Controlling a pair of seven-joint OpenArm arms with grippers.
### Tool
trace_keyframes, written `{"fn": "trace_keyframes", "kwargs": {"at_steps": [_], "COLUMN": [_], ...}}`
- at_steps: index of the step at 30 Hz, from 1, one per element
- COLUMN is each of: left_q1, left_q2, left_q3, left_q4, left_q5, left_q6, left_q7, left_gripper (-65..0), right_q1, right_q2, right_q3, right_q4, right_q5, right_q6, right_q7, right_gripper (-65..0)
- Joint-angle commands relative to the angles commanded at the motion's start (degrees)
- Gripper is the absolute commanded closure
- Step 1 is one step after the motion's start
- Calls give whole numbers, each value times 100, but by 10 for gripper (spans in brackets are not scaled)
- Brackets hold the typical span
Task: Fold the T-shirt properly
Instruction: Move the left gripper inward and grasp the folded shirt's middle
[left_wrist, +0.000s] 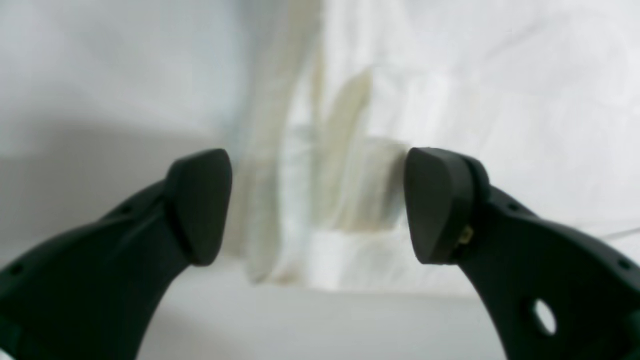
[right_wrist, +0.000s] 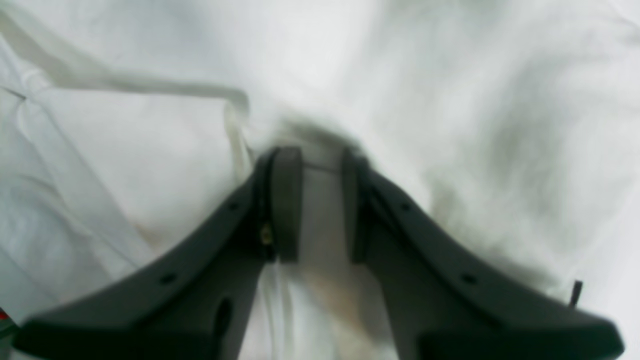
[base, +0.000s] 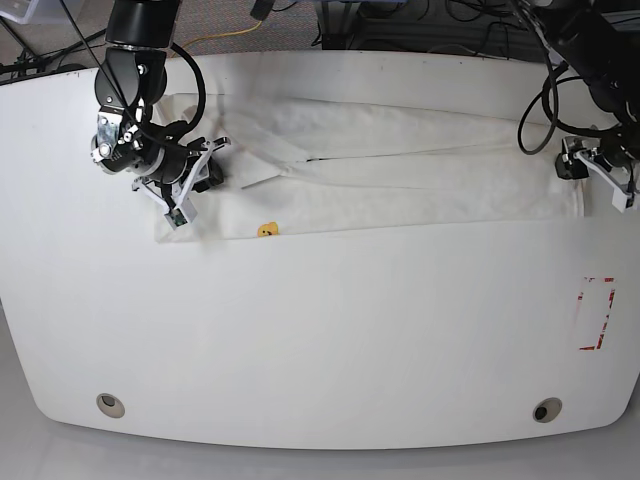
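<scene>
The left gripper (left_wrist: 317, 207) stands with its fingertips wide apart over an end of the white T-shirt (left_wrist: 530, 165), where layered, wrinkled cloth lies between them; no grip on the fabric is visible.

In the right wrist view, the right gripper (right_wrist: 322, 205) holds its fingertips a narrow gap apart, low against bunched white cloth. Whether a thin pinch of fabric is caught between them, the picture cannot tell.

In the base view, the T-shirt lies as a long, uneven band across the far side of the white table (base: 350, 330), one gripper at each end. The work appears partway along: the garment is gathered into a strip, but the strip is loose, with an open fold near the right gripper and a long crease across the middle. Smoothing those layers and bringing the strip down to a compact bundle appear to remain.

Only the base view shows the band's whole length and a small orange patch of print (base: 268, 229) at its near edge. The left wrist view alone makes plain the stacked pleats at the end, while the right wrist view shows a small black strip (right_wrist: 576, 294) beside the cloth.
</scene>
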Motion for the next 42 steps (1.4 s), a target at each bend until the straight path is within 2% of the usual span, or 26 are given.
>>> {"fn": "trace_keyframes", "kwargs": {"at_steps": [7,9,10,13,15,16,21,28,31,33,42], "left_q1": [0,0,0,9,9,9,114,457,589,677,659], "left_q2": [26,35,35,44,44,44,53,413,563,774,1547], "left_q3": [378,378,387,387,396,396,396,563,1099,1582,3253], "left_q4": [0,0,0,0,26,35,563,2391,3165,3569,3710], "left_q5": [-18,-18,-18,9,9,0,-26,-35,-35,-35,9], "left_q6": [0,0,0,0,0,0,0,0,0,0,0], "left_q7": [26,26,35,35,35,35,62,747,905,1037,1116], "left_gripper": [-504,-469,-421,-179,-40,-11,-17,-21,-21,-21,-21], "right_q1": [0,0,0,0,0,0,0,9,9,18,35], "right_q2": [-9,-9,-9,-9,-9,-9,-9,-9,-9,-9,-132], "right_q3": [26,26,26,35,35,35,35,35,18,9,0], "right_q4": [0,0,0,0,0,0,0,0,0,0,0], "right_q5": [0,0,0,0,0,0,0,0,0,0,-44], "right_q6": [0,0,0,0,0,0,0,0,0,0,0], "right_q7": [0,0,0,9,9,9,9,9,9,9,9], "right_gripper": [-125,-125,-125,-124,-124,-124,-122,-122,-122,-122,-122]}}
